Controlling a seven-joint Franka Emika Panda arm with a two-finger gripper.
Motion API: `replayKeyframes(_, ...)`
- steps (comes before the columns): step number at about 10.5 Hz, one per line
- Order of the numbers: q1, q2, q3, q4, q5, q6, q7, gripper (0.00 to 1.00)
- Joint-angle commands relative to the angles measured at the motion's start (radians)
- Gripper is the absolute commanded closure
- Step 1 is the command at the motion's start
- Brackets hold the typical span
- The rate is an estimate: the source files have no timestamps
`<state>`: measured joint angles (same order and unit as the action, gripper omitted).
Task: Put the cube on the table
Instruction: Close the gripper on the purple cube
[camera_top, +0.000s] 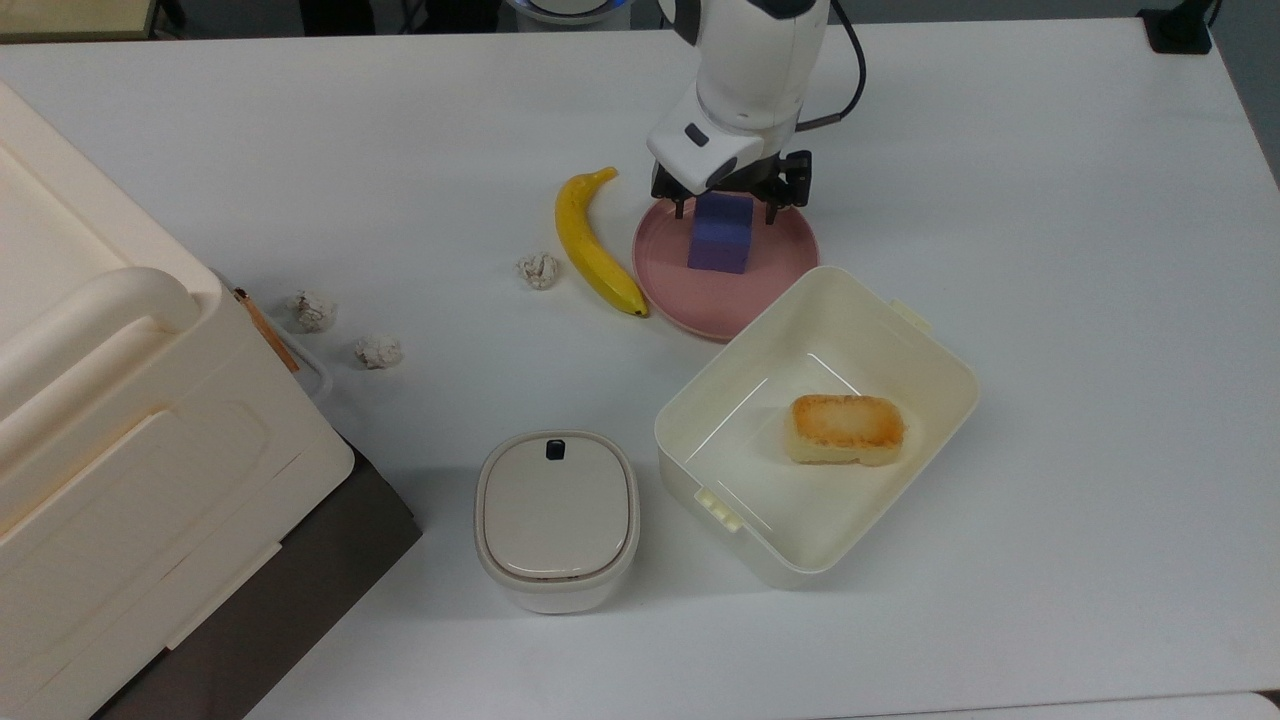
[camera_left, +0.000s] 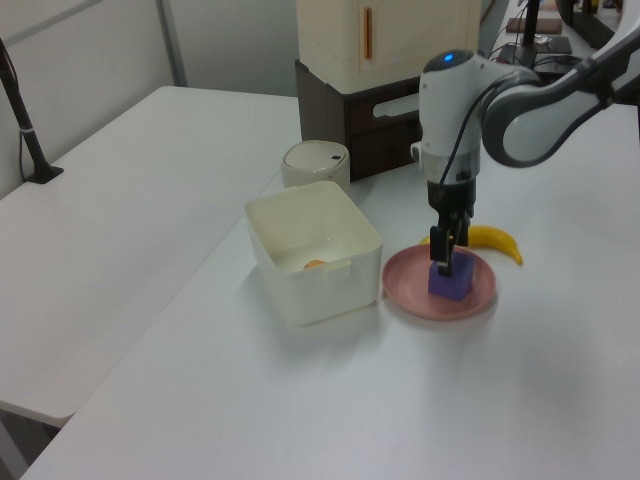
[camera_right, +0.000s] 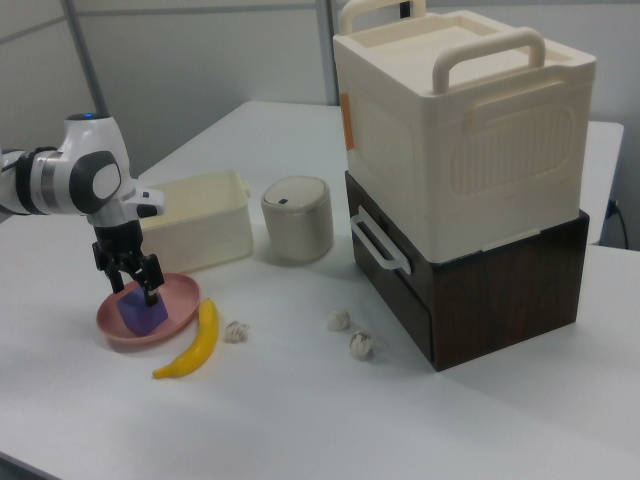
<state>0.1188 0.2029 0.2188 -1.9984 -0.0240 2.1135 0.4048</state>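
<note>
In the top view the nearest things are the lidded round canister (camera_top: 556, 518) and, to the top view's right of it, the open cream tub (camera_top: 815, 425) with a toasted bread piece (camera_top: 846, 429) lying in it; neither belongs to the task, and both leave plenty of bare table (camera_top: 1080, 300) around them for a landing spot. Just beyond the tub, its rim touching or nearly touching the tub's corner, sits the pink plate (camera_top: 725, 258), and the cube (camera_top: 721, 233) rests flat on it, a little toward the far side, untouched by the banana (camera_top: 592, 243) that lies just beside the plate on the top view's left. Directly over the cube's far edge hangs the gripper (camera_top: 728, 208), pointing straight down with its fingers spread wider than the block, one on each side, so the cube is bracketed but not yet clasped; the left view suggests the tips have reached about the height of its upper part. That straddling pose looks like preparation for a pinch across two opposite faces. Farther back lies only white tabletop.
</note>
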Motion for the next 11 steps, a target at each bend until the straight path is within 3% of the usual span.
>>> replayKeyframes(1,0.018,0.015,-0.006,0.003,-0.033,0.008,0.032,0.00)
replayKeyframes(5,0.032,0.055,-0.006,0.003,-0.103,0.022,0.077,0.00)
replayKeyframes(6,0.030,0.055,-0.006,0.006,-0.103,0.022,0.078,0.06)
replayKeyframes(9,0.018,0.047,-0.006,0.035,-0.094,0.020,0.158,0.53)
replayKeyframes(11,-0.004,0.021,-0.007,0.046,-0.090,0.019,0.206,0.56)
